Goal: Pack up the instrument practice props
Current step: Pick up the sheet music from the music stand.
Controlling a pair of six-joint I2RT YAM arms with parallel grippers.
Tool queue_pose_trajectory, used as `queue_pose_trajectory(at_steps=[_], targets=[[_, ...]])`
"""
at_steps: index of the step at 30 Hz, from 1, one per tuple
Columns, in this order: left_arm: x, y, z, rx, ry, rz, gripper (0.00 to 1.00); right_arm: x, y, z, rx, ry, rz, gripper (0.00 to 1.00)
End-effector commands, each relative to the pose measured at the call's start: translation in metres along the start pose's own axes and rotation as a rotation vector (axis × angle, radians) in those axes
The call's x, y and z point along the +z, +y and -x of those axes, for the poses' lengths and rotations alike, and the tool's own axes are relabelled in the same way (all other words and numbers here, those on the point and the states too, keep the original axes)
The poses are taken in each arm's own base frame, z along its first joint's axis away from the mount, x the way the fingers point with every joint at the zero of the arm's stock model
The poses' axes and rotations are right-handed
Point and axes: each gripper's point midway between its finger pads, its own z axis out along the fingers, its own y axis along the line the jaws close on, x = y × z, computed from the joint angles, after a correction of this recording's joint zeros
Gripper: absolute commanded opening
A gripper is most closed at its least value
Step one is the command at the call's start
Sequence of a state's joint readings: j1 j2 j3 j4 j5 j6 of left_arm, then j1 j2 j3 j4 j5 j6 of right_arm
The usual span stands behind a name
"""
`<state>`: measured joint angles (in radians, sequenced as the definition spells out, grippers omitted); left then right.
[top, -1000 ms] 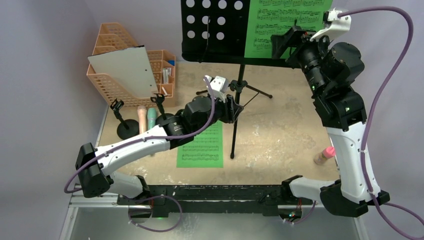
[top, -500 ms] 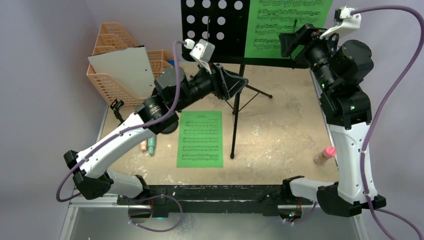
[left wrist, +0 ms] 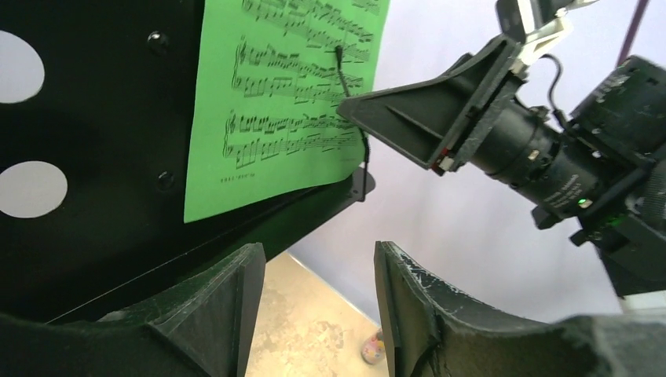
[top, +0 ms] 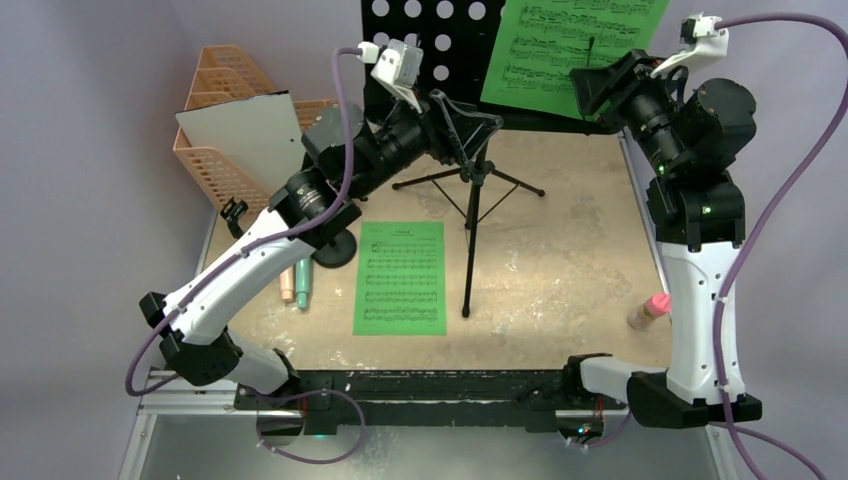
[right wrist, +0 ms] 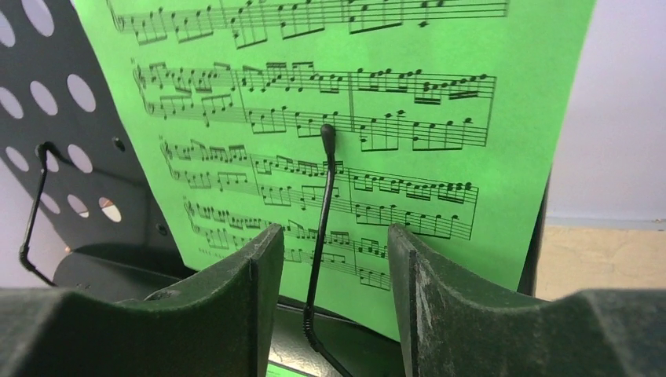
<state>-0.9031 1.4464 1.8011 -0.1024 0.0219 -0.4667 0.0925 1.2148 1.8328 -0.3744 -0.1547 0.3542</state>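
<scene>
Finds left gripper (left wrist: 318,263) wide and empty just below the black music desk (left wrist: 94,118). Puts right gripper (right wrist: 330,236) wide too, jaws flanking the wire clip (right wrist: 323,188) over the green page (right wrist: 510,118) on that desk (second page (top: 400,278) flat on the table (top: 560,250)).

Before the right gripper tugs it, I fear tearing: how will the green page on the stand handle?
Probably floppy: the green page is a thin sheet leaning on the music desk. A wire retainer crosses it, so pulling outward may snag or crease it; sliding upward seems safer. The open right gripper straddles that wire.
</scene>
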Motion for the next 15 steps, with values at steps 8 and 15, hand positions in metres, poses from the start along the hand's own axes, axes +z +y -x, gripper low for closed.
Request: queue_pose_trajectory(at_steps=[8,15], targets=[[0.015,0.036,0.011,0.058,-0.032,0.128,0.57,-0.006,0.016,0.003,0.020,-0.015,0.095,0.45],[0.018,0.046,0.017,0.073,-0.050,0.157,0.57,-0.011,0.021,0.014,0.006,-0.041,0.103,0.43]])
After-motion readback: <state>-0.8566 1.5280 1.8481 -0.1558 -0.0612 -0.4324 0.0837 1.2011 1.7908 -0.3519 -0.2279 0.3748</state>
